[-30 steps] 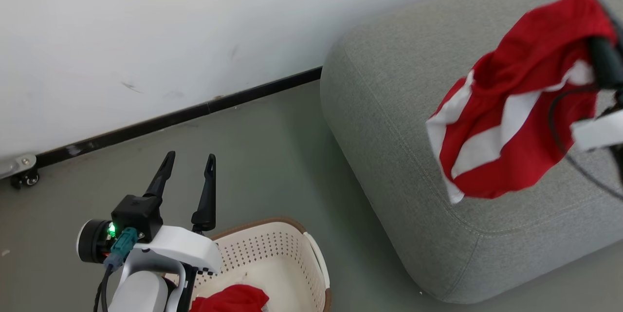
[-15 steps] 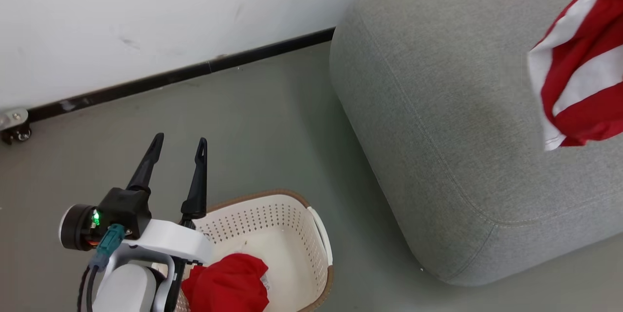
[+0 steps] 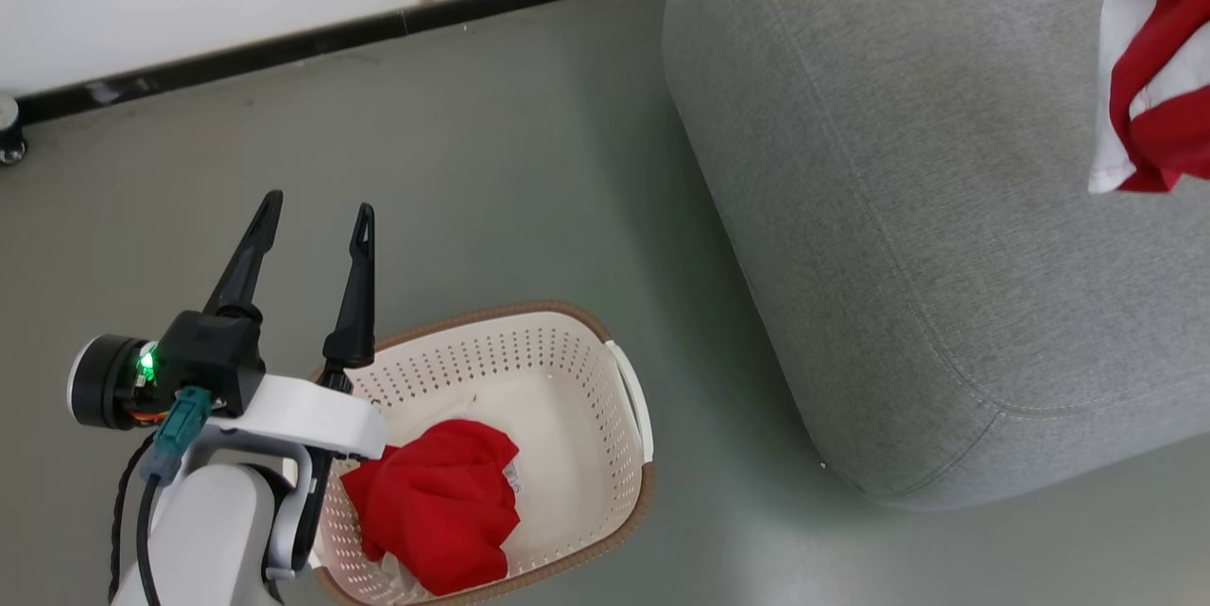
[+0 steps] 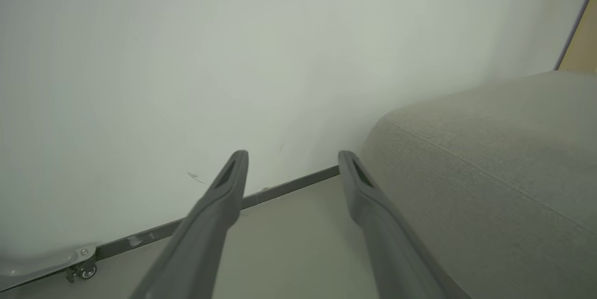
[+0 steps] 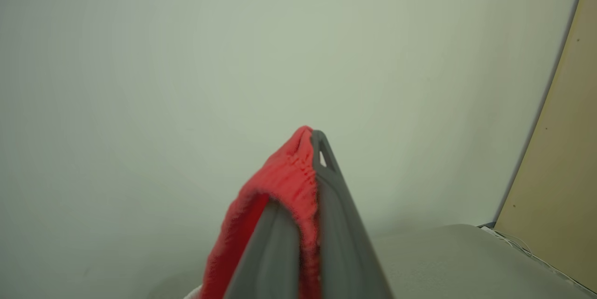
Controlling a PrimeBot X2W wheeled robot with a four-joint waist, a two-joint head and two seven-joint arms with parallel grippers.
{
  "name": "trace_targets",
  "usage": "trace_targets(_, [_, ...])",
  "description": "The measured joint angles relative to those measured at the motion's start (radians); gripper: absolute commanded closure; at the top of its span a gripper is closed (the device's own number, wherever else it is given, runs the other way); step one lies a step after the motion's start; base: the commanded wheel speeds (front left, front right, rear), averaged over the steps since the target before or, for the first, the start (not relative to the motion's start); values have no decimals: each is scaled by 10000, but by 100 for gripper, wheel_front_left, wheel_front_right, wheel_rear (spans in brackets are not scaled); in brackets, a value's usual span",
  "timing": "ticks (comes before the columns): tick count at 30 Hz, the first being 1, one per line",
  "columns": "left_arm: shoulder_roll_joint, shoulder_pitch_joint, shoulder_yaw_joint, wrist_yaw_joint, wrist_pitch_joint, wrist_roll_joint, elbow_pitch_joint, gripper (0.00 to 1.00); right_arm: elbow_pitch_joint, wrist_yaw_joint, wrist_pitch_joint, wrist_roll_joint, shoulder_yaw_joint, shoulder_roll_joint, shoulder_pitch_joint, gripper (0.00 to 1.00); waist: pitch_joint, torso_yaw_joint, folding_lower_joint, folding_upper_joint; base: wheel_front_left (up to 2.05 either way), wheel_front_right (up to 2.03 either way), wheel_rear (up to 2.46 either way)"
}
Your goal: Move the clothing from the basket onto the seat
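left gripper (image 3: pixel 319 201): jaws spread wide, empty; above floor (image 3: pixel 529 162), just beside basket (image 3: pixel 577 351) | right gripper (image 5: pixel 313 142): jaws clamped on held garment (image 3: pixel 1158 105); hanging over seat (image 3: pixel 898 209) | second garment (image 3: pixel 435 502): crumpled inside basket | baseboard (image 3: pixel 359 29): behind

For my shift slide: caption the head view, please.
Open left claw by the basket, one red garment inside; the other garment hangs over the grey seat.

Home: sofa seat (image 3: pixel 898 209), laundry basket (image 3: pixel 529 351)
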Motion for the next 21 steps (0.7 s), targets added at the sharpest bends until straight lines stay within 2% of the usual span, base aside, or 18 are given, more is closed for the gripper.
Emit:
trace_targets(12, [-23,-628,-73,-2,44,134,-190,0,564,0,-309,-184,100,-324,-1026,100,1121,202,0,0,0,0,0])
trace_targets(21, [35,-988,-123,-4,44,297,-445,0,1110,0,-842,-368,-688,-740,-1745,100,1811,381,0,0,0,0,0])
